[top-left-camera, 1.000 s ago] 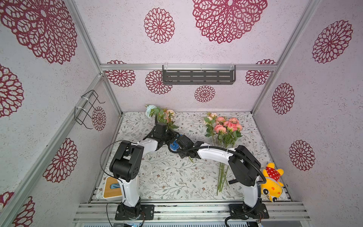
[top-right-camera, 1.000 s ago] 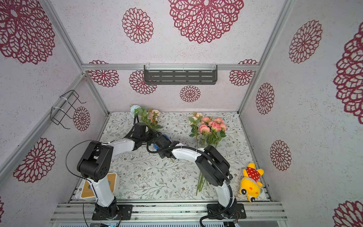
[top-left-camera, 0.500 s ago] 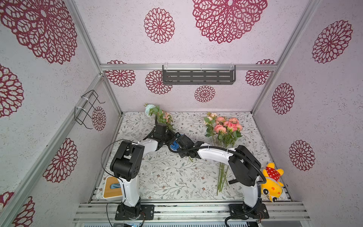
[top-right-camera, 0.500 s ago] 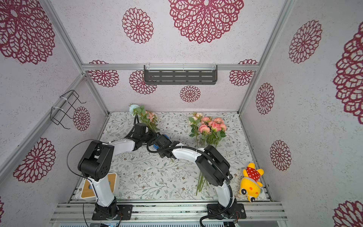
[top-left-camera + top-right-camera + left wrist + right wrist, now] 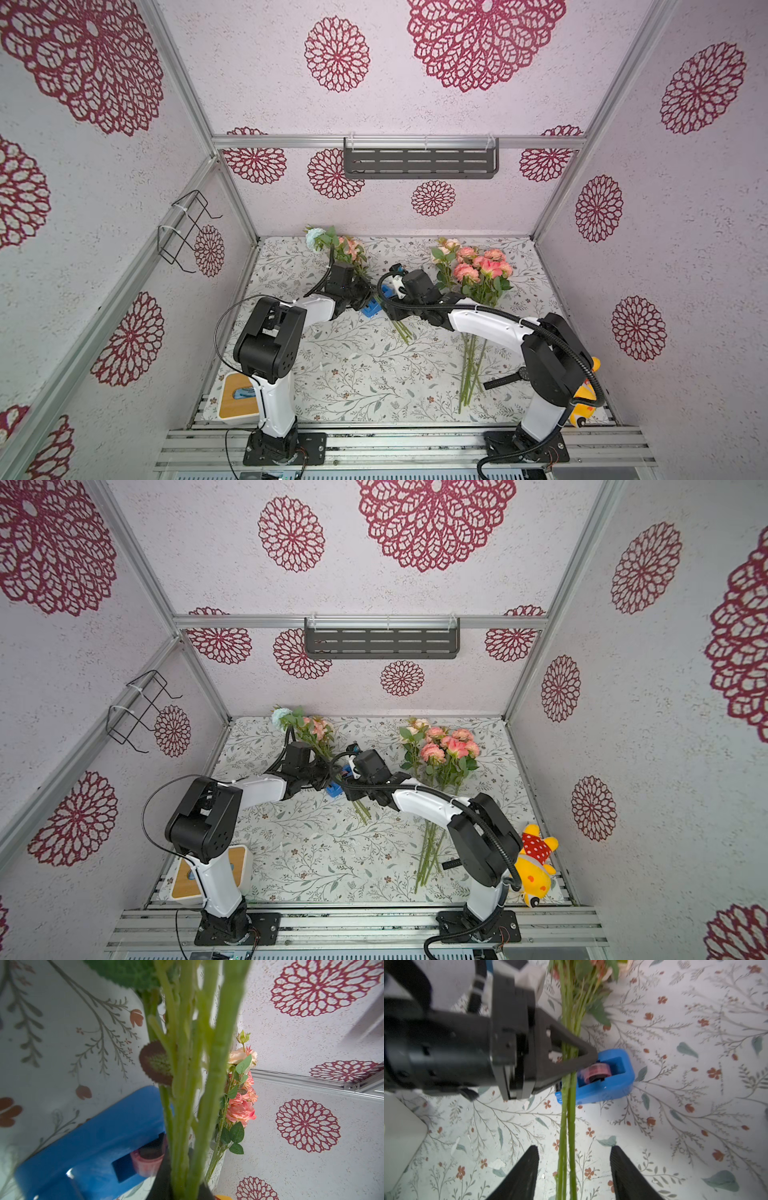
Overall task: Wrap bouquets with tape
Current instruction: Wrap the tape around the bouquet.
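Note:
My left gripper (image 5: 571, 1051) is shut on the green stems (image 5: 566, 1126) of the bouquet with the pale blue bloom (image 5: 316, 237), holding it above the table. In the left wrist view these stems (image 5: 187, 1084) fill the middle. The blue tape (image 5: 608, 1076) dispenser stands just beside that grip, seen in both top views (image 5: 372, 309) (image 5: 334, 789). My right gripper (image 5: 574, 1159) is open lower on the same stems, which pass between its fingers (image 5: 525, 1167) without touching. The second bouquet (image 5: 478, 270) lies on the table at the right.
A yellow plush toy (image 5: 534, 866) sits at the front right by the right arm's base. A white box with a wooden lid (image 5: 237, 399) is at the front left. A grey shelf (image 5: 419, 158) hangs on the back wall, a wire basket (image 5: 187, 228) on the left wall.
My right gripper has opened and let go of the stems. The left gripper has closed on them and keeps hold of the bouquet.

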